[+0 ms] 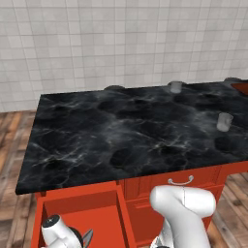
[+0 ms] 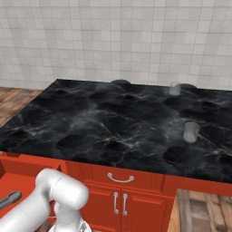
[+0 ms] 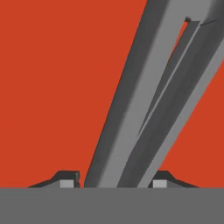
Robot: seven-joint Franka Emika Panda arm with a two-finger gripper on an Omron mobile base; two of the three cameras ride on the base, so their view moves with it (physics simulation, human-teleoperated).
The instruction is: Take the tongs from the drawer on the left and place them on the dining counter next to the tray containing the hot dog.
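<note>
dining counter [image 1: 121, 131]: black marble | wall: white tile | floor: wood

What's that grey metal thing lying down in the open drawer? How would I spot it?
Find the black marble dining counter, then look below its left end to the open red-orange drawer. On its red floor lie the tongs: two long grey metal blades joined at one end, the only grey thing there.

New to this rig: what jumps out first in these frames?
The long black marble dining counter spans both base views, with two small clear glasses toward its right end. Below its left end, the red-orange drawer stands open with the white arm reaching in. In the hand view the grey tongs run between the end effector's fingertips over the red drawer floor.
</note>
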